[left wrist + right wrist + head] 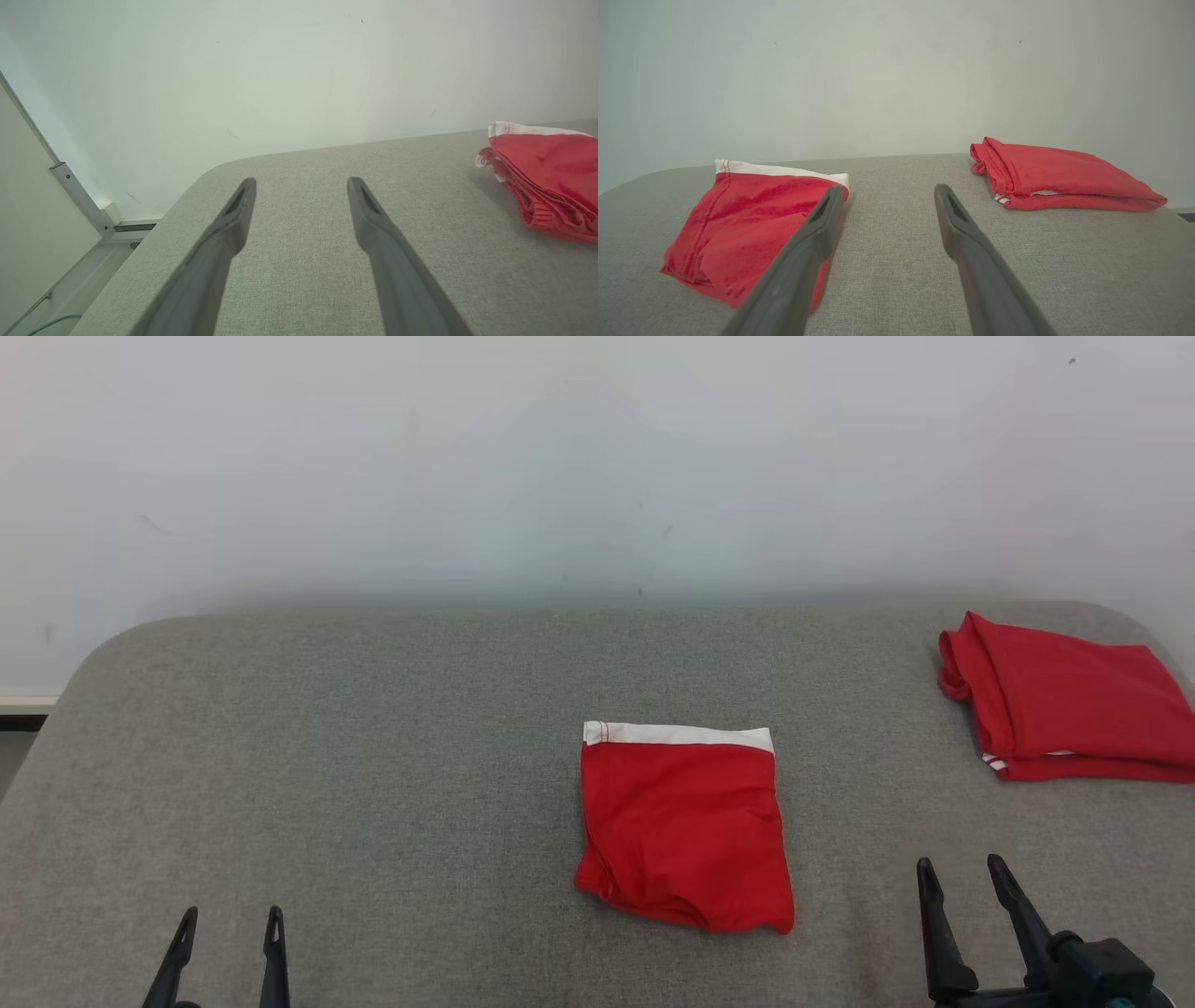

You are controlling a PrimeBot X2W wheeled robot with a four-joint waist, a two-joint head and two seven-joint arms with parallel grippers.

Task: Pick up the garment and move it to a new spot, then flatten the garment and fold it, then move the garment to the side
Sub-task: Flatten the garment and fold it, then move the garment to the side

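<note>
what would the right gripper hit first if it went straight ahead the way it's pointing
Probably nothing close: the right gripper points over bare table between the shorts and the folded red garment, toward the wall.

Lab-like room, padded grey table [373, 756], blank wall [560, 476]

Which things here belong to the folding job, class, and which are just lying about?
In the job: red garment with white band, folded, mid-table; left gripper and right gripper, both open, touching nothing.
Lying about or background: second folded red garment, far right, likely already done; grey table; white wall.
</note>
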